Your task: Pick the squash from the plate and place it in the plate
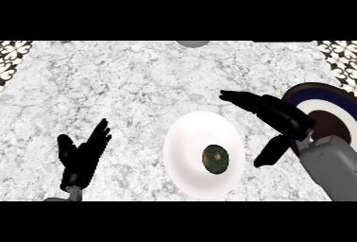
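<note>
A dark green squash lies on a white plate at the counter's middle front. A second plate, dark blue with a white ring and brown centre, sits at the right edge, partly hidden by my right forearm. My right hand hovers open just right of the white plate, fingers stretched toward the upper left and thumb hanging down; it holds nothing. My left hand rests open at the lower left, fingers up, apart from both plates.
The counter is pale marble. A grey round object peeks in at the top edge. Patterned black-and-white tiles show at both upper corners.
</note>
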Controlling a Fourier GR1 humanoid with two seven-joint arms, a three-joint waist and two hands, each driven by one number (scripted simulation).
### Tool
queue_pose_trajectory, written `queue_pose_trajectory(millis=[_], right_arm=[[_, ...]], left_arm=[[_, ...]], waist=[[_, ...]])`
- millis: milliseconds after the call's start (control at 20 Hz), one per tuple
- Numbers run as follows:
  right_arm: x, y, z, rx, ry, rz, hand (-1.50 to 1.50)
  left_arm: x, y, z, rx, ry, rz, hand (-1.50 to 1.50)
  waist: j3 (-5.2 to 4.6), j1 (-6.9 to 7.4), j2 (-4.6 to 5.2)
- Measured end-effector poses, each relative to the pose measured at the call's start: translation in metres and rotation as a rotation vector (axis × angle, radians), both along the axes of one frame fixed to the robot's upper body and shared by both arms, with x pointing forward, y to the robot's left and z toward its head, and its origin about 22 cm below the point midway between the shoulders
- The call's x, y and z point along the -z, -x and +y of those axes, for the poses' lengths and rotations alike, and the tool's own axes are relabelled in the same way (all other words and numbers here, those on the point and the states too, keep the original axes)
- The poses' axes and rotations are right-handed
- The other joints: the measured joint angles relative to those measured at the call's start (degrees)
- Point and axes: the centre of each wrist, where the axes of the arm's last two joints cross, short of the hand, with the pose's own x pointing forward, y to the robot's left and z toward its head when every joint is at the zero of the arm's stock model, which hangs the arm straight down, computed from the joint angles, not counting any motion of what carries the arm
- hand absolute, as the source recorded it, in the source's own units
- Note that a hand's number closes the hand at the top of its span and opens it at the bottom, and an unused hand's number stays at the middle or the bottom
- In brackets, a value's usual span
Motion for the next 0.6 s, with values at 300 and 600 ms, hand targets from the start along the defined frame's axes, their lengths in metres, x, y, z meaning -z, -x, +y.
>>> queue_pose_trajectory(millis=[300,600], right_arm=[[0.015,0.019,0.022,0.028,0.085,0.0,-1.5],[0.034,0.029,0.038,0.017,0.126,0.059,-1.5]], left_arm=[[-0.003,-0.008,-0.012,0.009,0.0,-0.007,0.0],[-0.005,0.0,-0.008,0.016,-0.007,-0.008,0.0]], waist=[[0.02,0.22,0.1],[0.04,0.4,0.14]])
